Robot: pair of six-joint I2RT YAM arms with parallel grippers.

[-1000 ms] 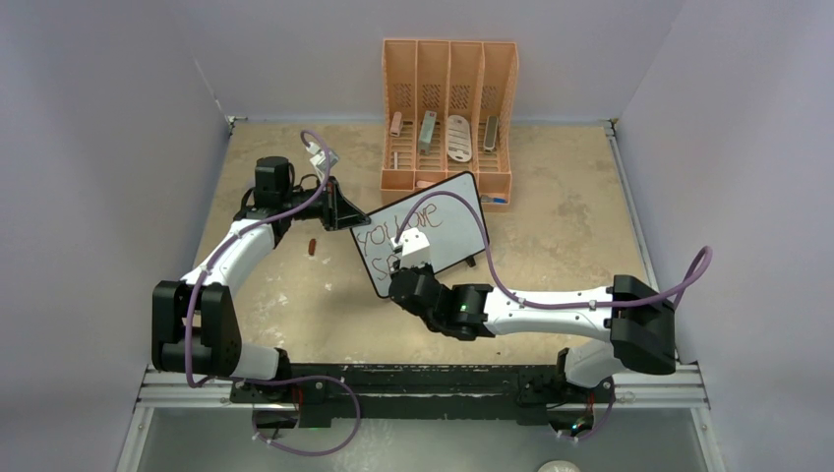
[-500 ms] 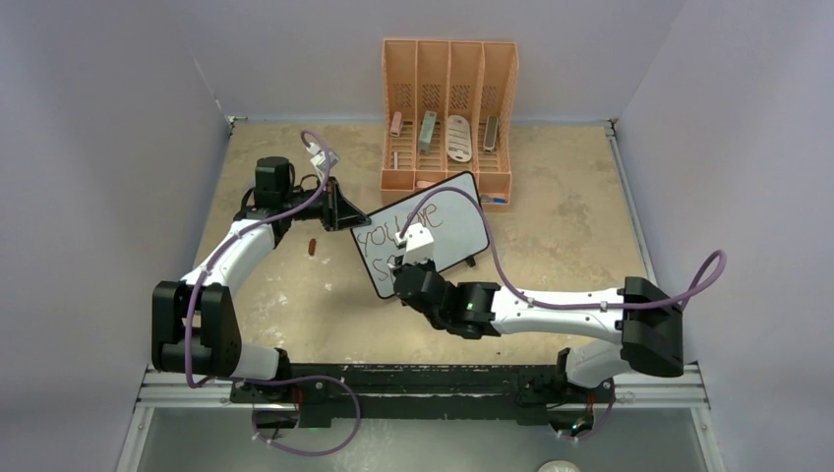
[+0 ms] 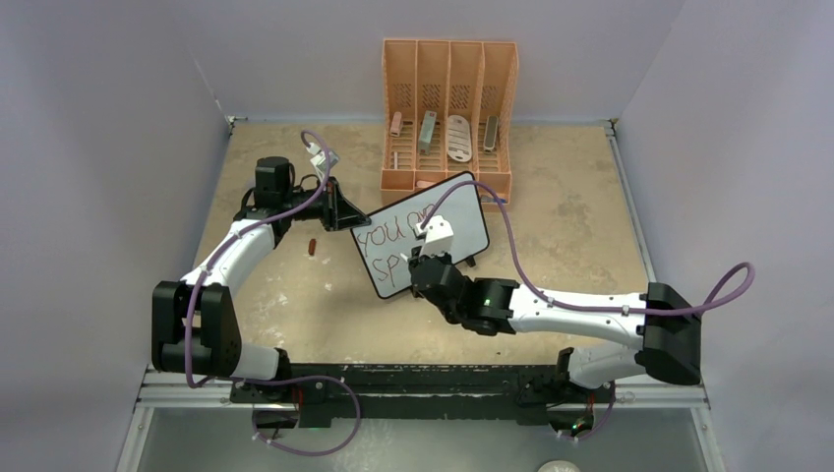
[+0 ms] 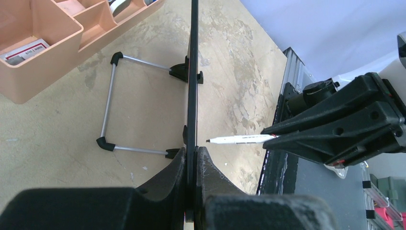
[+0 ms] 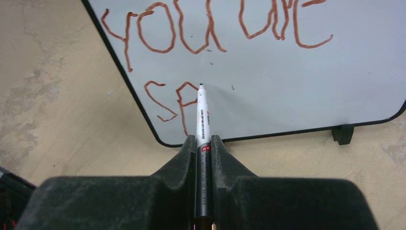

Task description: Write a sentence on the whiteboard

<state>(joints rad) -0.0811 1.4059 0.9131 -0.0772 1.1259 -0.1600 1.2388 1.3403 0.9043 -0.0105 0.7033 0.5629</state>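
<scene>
Item, whiteboard (image 3: 464,224): stands tilted on its wire stand (image 4: 108,103) at mid-table, just in front of the orange organizer (image 3: 447,98); you hold it by its left edge, the left gripper (image 4: 193,160) pinched tight on the thin black frame. Item, marker (image 5: 201,117): white barrel, clamped firmly in the closed right gripper (image 5: 204,143); its tip is at the second line, beside the "P"; the left wrist view suggests a sliver of gap between tip and board. Item, sentence (image 5: 210,33): "you are" complete on top, only "SP" below, so most of "special!" is left to write. Item, small red-brown piece (image 3: 312,246) on the table left of the board, probably the cap. Hazards for you: pressing too hard could tip the board back on its stand or swing it about the single edge grip, smearing letters; too light a touch would leave broken strokes; the second line sits low near the frame, so descending strokes may run off; the purple cable (image 3: 492,258) crossing the board's upper right corner could snag it.
</scene>
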